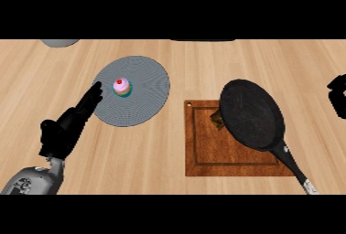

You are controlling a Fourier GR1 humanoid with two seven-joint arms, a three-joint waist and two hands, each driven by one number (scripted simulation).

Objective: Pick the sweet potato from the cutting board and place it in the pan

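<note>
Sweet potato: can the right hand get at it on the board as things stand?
Probably not directly. The pan lies over the cutting board and hides most of the sweet potato; only a sliver shows at its left rim. The right hand sits at the right edge.

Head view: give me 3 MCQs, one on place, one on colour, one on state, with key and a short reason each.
1. Where does the cupcake sit?
A. on the grey plate
B. in the pan
C. on the cutting board

2. What colour is the pan?
A. silver
B. black
C. red

3. How is the left hand?
A. curled round the cupcake
B. pinching the pan handle
C. open, fingers straight, holding nothing

Key:
1 A: the cupcake stands near the plate's middle, left of the cutting board.
2 B: pan and handle are black, lying over the board's right part.
3 C: its fingers point straight toward the plate's left rim, with nothing in them.

The right hand shows only partly at the right edge.
</note>
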